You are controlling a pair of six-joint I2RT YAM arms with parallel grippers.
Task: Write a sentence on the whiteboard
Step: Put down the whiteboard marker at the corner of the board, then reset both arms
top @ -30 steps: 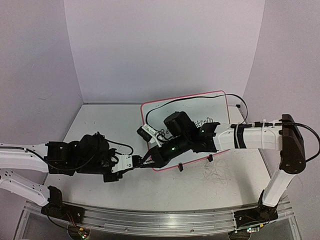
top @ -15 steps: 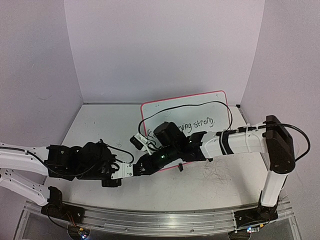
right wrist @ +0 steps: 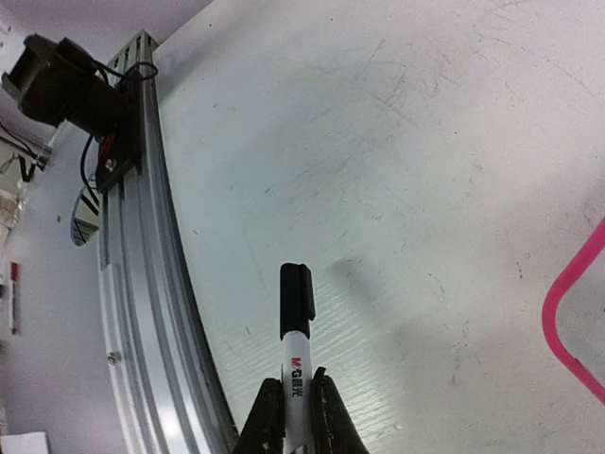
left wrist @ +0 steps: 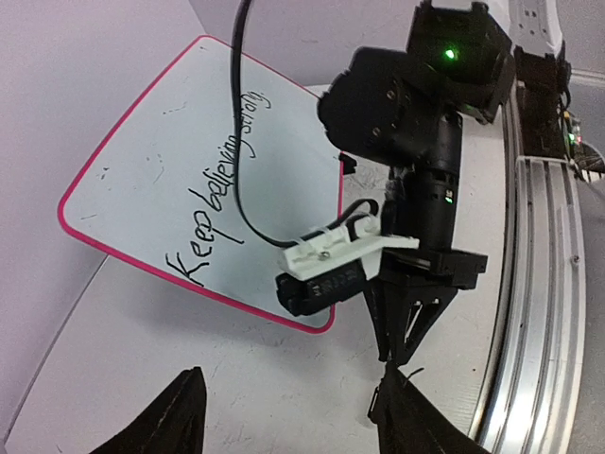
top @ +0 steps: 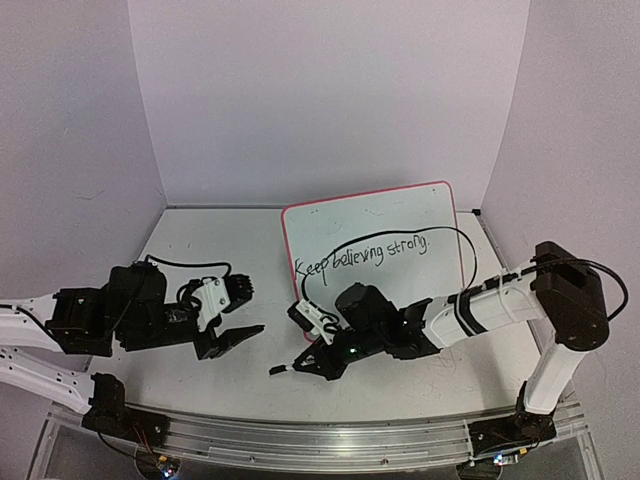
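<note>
**Line written, capped marker ready to put down**

Nearest us, just off the whiteboard's near-left corner, the right gripper [top: 305, 361] has its jaws clenched on a capped marker [right wrist: 295, 322]. The marker's long axis runs straight out of the jaws, and its cap end points away from the whiteboard. The left gripper [top: 243, 310] hangs well to the left of the whiteboard, jaws released and empty.

We judge the step in hand to be laying the marker on the surface [top: 200, 240]. To do it well, we lower the barrel flat before loosening the grip and keep it off the whiteboard, so it cannot roll onto the letters. A black cable [left wrist: 238, 113] crosses the writing, so we lift the arm rather than drag it.

Farther back the whiteboard [top: 420, 205] is propped at a slant. The sentence [top: 365, 254] runs from its left rim toward its right rim, rising slightly toward the far-right corner.
</note>
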